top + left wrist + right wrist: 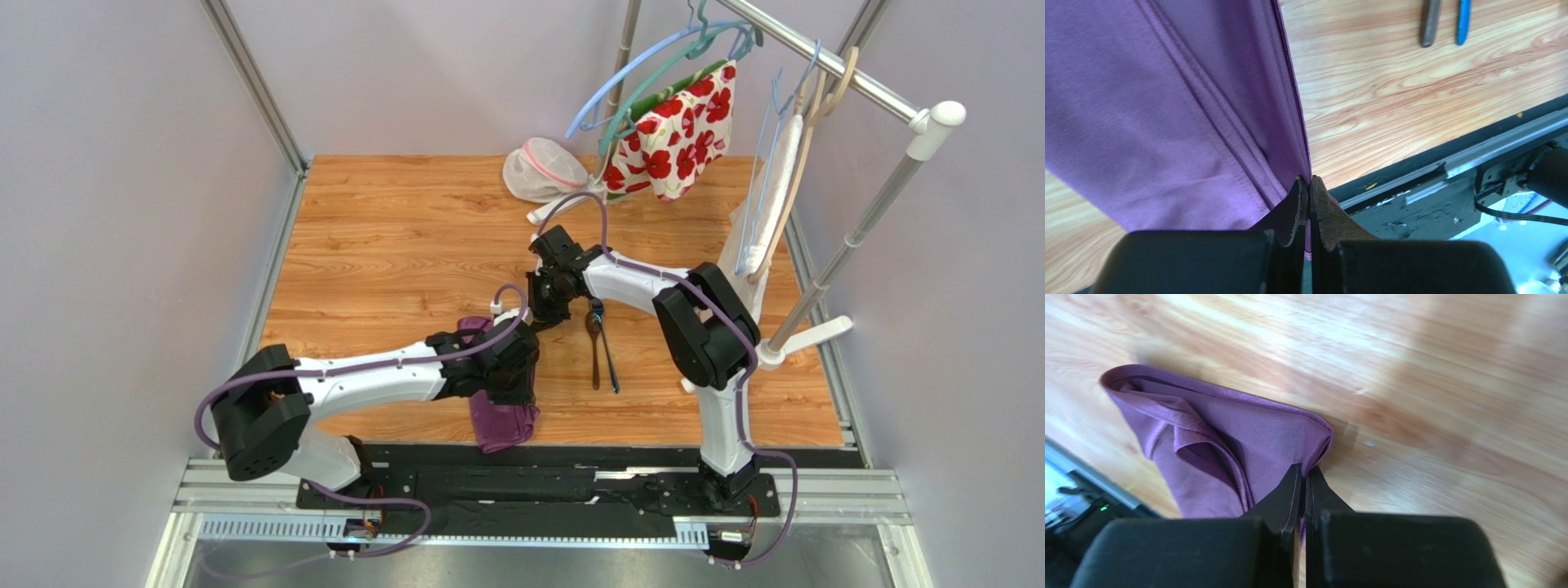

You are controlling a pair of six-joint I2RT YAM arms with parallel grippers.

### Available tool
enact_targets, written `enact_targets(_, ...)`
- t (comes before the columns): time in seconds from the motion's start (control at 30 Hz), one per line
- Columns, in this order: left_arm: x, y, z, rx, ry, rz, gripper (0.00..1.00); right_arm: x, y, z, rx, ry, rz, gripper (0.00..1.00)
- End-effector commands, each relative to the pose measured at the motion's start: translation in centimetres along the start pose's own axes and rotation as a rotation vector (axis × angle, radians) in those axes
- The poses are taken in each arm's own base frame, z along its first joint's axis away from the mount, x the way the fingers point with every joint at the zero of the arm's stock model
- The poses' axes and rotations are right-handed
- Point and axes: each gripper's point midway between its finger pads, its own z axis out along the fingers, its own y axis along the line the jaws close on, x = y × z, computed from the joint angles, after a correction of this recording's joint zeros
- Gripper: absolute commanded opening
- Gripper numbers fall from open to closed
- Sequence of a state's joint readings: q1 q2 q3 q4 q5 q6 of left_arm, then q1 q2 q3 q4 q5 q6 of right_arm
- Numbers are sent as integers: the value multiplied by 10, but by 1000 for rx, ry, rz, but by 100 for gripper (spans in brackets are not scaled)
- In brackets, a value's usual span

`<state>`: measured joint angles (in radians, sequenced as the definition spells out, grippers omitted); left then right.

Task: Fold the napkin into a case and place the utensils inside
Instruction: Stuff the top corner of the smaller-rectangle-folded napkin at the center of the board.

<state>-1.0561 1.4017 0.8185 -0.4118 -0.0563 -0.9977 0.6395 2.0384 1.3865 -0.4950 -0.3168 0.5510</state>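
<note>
Left gripper (1309, 180): clamped on a hemmed edge of the napkin (1168, 110), close to the near edge of the table (393, 233).
Right gripper (1303, 470): pinched closed on a folded corner of the same cloth.
Cloth position: bunched and partly folded near the middle of the table's near edge; no pocket is formed yet.
Utensils (600, 349): laid side by side on the table, just right of the cloth, untouched.
Risk: the layers may be skewed, or a corner slipped from one pinch, if the cloth is tensioned unevenly; the cutlery may be swept aside by the right arm.
</note>
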Motion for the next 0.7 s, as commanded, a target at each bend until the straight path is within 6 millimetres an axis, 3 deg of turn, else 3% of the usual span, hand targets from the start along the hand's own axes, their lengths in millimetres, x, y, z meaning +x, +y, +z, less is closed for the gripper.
enact_targets(0.0,-20,-37,-1,114,-29,37,0,-30,-10,-32,89,-121,-63,0)
enact_targets(0.2,-21,-38,5,134,-17,26,0,-35,-22,-47,166,-148,-86,0)
enact_targets(0.37,-15,-20,4,118,-24,0,0,-36,-5,-50,171,-145,-99,0)
enact_targets(0.67,-4,20,0,83,-34,-64,0,-29,28,-32,165,-115,-97,0)
